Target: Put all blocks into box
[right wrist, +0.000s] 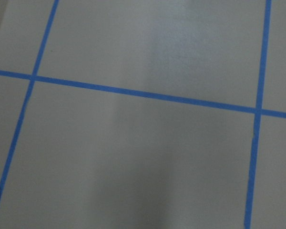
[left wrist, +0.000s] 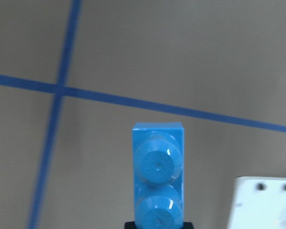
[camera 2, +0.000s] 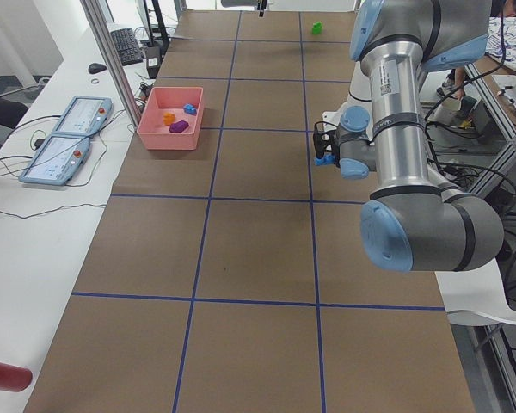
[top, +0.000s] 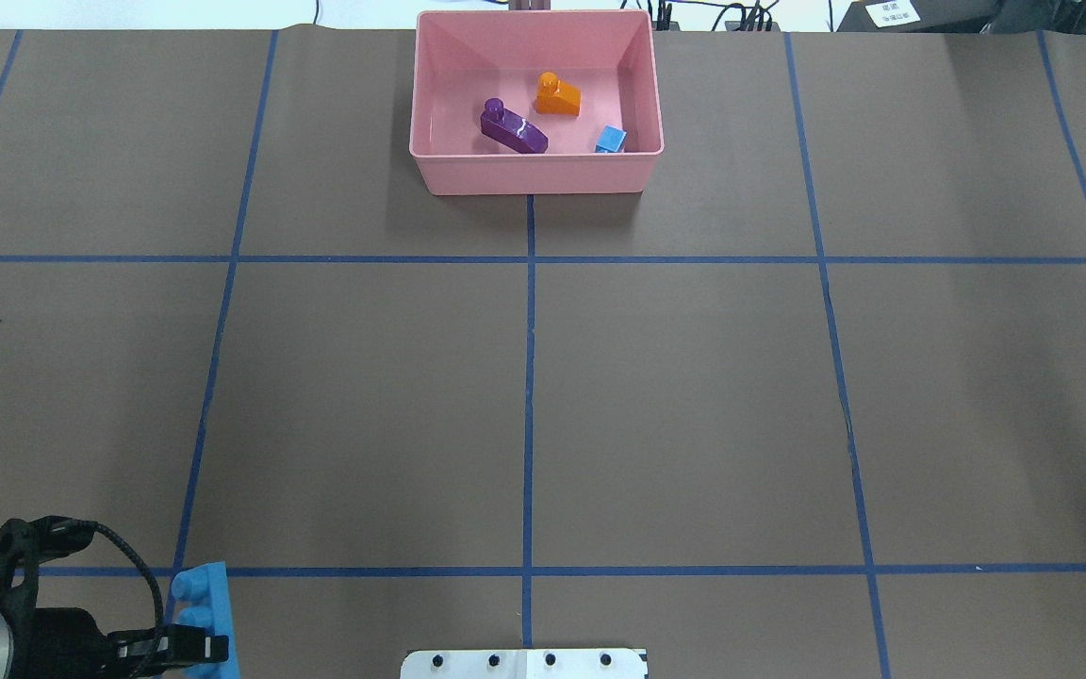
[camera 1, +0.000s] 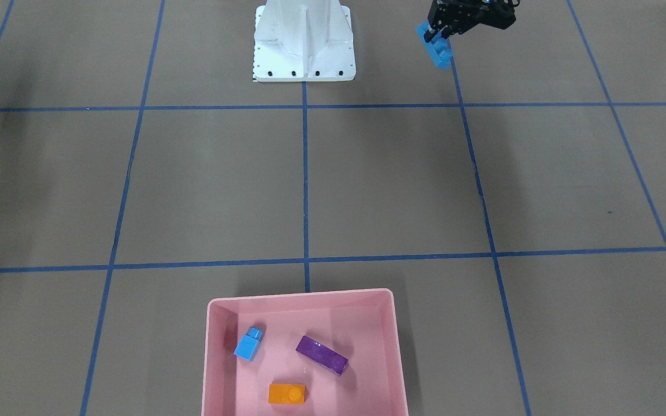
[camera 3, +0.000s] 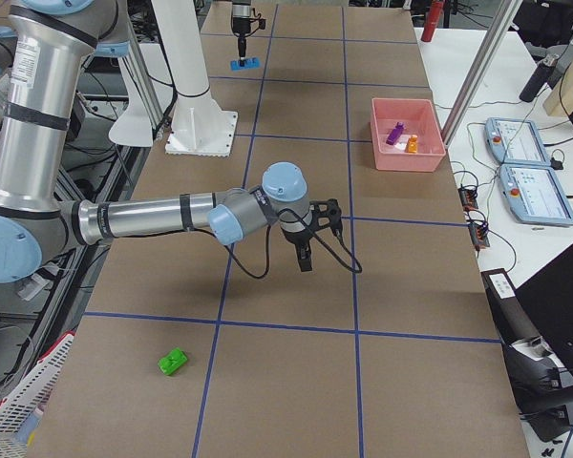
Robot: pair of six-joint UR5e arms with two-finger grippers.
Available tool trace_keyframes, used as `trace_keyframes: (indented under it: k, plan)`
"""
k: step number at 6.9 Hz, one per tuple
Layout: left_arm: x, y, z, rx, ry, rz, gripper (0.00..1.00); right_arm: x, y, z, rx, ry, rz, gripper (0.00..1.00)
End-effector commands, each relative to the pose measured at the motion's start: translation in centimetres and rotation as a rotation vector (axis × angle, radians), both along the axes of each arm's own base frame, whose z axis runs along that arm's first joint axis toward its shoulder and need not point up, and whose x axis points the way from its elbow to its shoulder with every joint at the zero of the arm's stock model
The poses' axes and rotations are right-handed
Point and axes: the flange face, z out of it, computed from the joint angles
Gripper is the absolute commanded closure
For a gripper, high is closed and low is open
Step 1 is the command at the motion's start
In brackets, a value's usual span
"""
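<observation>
A: Tabletop (top: 694,396) check: left tool (camera 1: 438,36) was clamped on long blue block (camera 1: 440,55), close to the robot.
B: Box (top: 534,174) lay far across, straight ahead. Right tool (camera 3: 306,256) state: open. Green block (camera 3: 173,362) lay nearer that arm.

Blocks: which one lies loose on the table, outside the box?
The green block, alone on the table. Orange, purple and small blue lie in the box; the left gripper holds the long blue.

The overhead view looks forward over the worktop (top: 694,396), the box (top: 534,174) at upper centre. The front-facing view looks back, the same box at its bottom. Side views look along the worktop; wrist views are close above it.
</observation>
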Motion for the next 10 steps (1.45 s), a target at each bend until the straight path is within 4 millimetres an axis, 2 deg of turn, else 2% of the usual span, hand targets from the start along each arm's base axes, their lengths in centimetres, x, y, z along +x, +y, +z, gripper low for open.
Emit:
trace_keyframes:
  k: [1, 3, 4, 5, 6, 7, 8, 10]
  plan:
    - [0.7, -2.1, -3.4, -0.038, 0.099, -0.069, 1.0, 1.2, 4.3, 5.0, -0.04, 0.06, -0.057, 0.0]
    - [1.5, -4.1, -6.7, -0.027, 0.191, -0.122, 1.0, 2.2, 8.3, 10.2, -0.032, 0.124, -0.182, 0.01]
    - [1.2, -4.8, -6.8, -0.045, 0.195, -0.146, 1.0, 2.3, 10.1, 12.7, -0.067, 0.137, -0.218, 0.01]
    - [1.4, -6.0, -7.3, -0.047, 0.201, -0.175, 1.0, 1.5, 11.8, 13.8, -0.081, 0.152, -0.279, 0.01]
    - [2.8, -7.0, -7.7, -0.044, 0.213, -0.191, 1.0, 0.4, 13.1, 14.7, -0.099, 0.178, -0.341, 0.0]
    - [3.4, -7.7, -7.8, -0.042, 0.217, -0.203, 1.0, -0.2, 14.5, 15.5, -0.113, 0.219, -0.392, 0.0]
    - [3.3, -8.2, -7.9, -0.041, 0.219, -0.215, 1.0, 0.2, 16.1, 16.8, -0.115, 0.261, -0.441, 0.0]
    - [4.9, -9.4, -7.4, -0.028, 0.205, -0.227, 1.0, 1.1, 18.2, 20.0, -0.096, 0.294, -0.553, 0.0]
